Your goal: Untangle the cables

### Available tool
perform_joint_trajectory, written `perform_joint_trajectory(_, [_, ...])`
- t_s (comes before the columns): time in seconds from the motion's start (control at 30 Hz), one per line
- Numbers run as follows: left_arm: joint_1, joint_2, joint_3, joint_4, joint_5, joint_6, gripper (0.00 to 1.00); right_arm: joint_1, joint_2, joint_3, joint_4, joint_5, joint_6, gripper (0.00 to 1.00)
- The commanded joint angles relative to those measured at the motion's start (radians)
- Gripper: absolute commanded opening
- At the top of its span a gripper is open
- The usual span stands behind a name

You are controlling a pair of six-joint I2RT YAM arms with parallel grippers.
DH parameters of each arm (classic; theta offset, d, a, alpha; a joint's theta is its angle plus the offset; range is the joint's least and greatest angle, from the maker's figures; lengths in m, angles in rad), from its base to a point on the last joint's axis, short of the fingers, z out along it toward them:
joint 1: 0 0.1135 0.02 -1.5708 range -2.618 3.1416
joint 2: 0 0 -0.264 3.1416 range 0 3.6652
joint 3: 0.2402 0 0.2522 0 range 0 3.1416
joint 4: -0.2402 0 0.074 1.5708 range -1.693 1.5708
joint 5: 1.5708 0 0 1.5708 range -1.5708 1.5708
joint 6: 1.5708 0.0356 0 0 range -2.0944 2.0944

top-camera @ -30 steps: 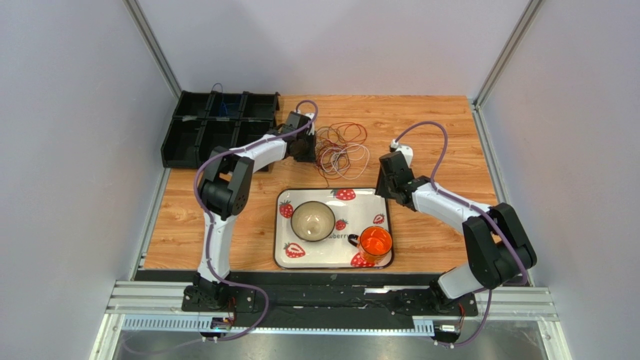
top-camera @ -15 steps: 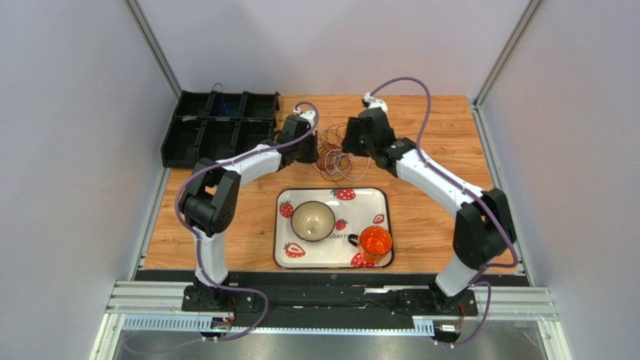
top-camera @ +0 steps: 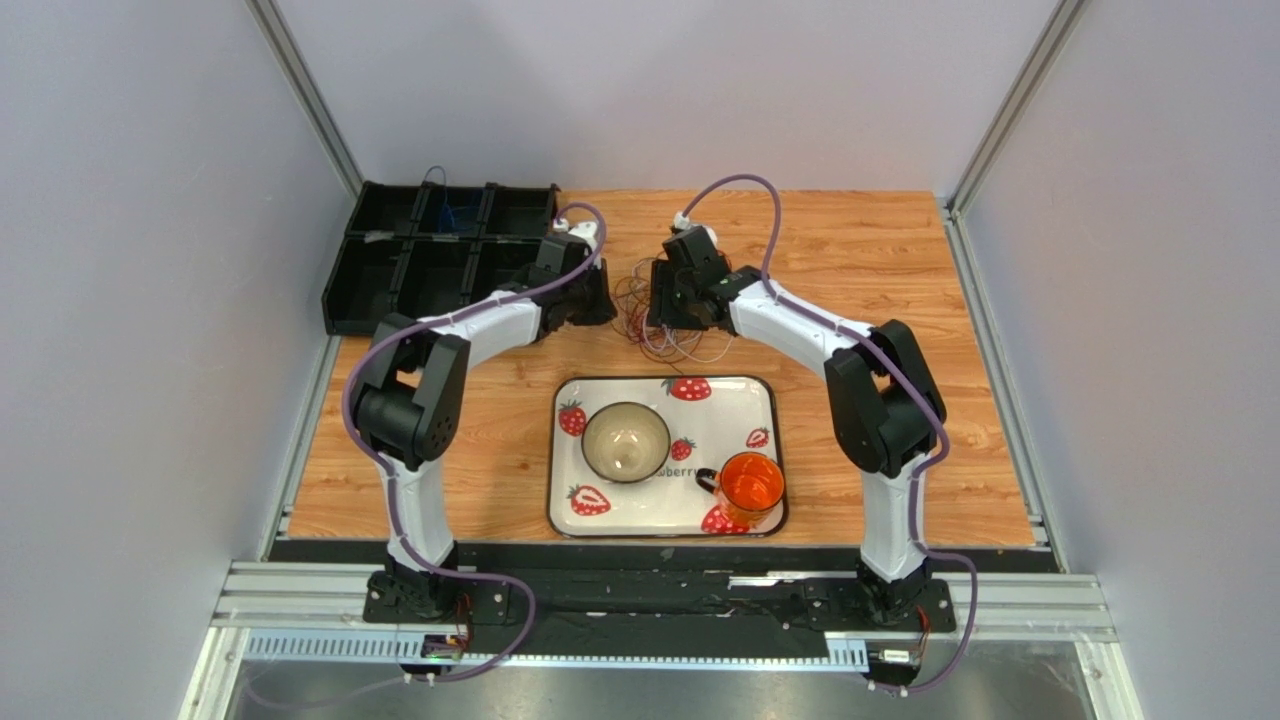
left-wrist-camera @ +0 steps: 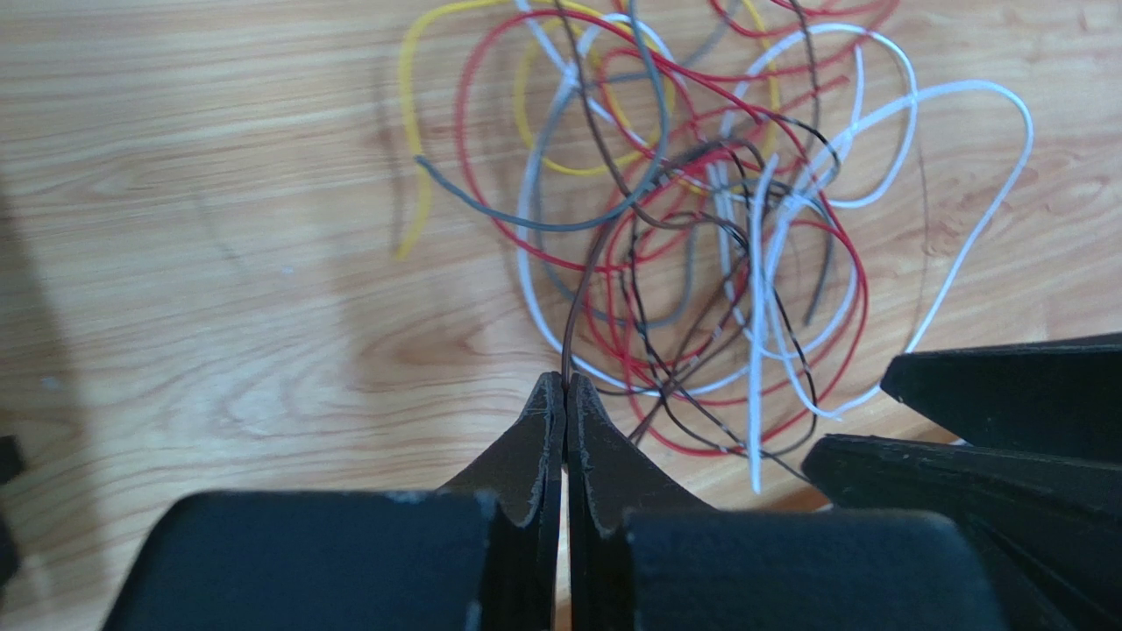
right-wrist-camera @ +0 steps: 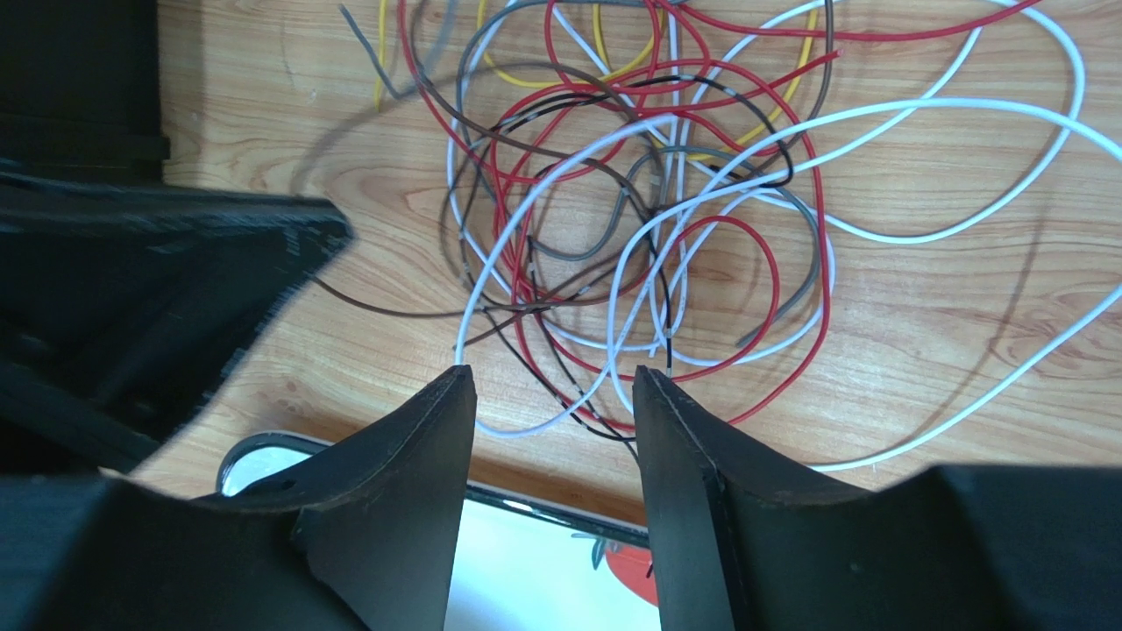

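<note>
Nearest the arm bases, behind both hands, lies a white rectangular tray printed with red strawberries (top-camera: 721,413), carrying a pale ceramic bowl (top-camera: 625,443) and a clear orange cup (top-camera: 750,486). A line of dark lettering beside the cup is too small to read; it may be part of the word strawberry, and no other writing shows. Further out, the left hand (left-wrist-camera: 566,408) has its fingers pressed together on one thin dark brown wire (left-wrist-camera: 569,349), which rises from the pinch into the heap just ahead of it. The right hand (right-wrist-camera: 553,395) stands close opposite with its fingers apart and nothing between them, poised over the near rim of the tangle of hair-thin looped cables (right-wrist-camera: 632,197) in red, white, yellow, grey and dark colours, which rests on the wooden worktop (top-camera: 902,300) between the two hands. The step in hand looks like parting a single strand: one end is anchored, the heap not yet loosened. The next move likely calls for the right hand to descend onto a crossing loop and pin or lift it, so the brown wire can be drawn clear without dragging the whole knot. Beyond the left hand sits a black plastic tray of compartments (top-camera: 436,255).
</note>
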Motion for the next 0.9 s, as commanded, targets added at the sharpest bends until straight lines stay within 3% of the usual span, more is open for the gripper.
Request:
perform_joint_trajectory(0.0, [0.022,-0.037,0.015,0.062,0.058,-0.039,0.0,0.0,0.038,0.049,0.051,-0.012,0.02,0.51])
perform_joint_trajectory(0.33, [0.022,0.01,0.076,-0.003,0.05,-0.037,0.0,0.004,0.11,0.103,0.132,-0.089,0.02,0.51])
perform_joint_trajectory(0.7, [0.022,0.072,0.147,-0.071,0.058,-0.034,0.0,0.009,0.221,0.228,0.111,-0.098,0.014,0.51])
perform_joint_trajectory(0.87, [0.021,0.07,0.147,-0.068,0.062,-0.029,0.0,0.008,0.252,0.251,0.094,-0.086,0.011,0.46])
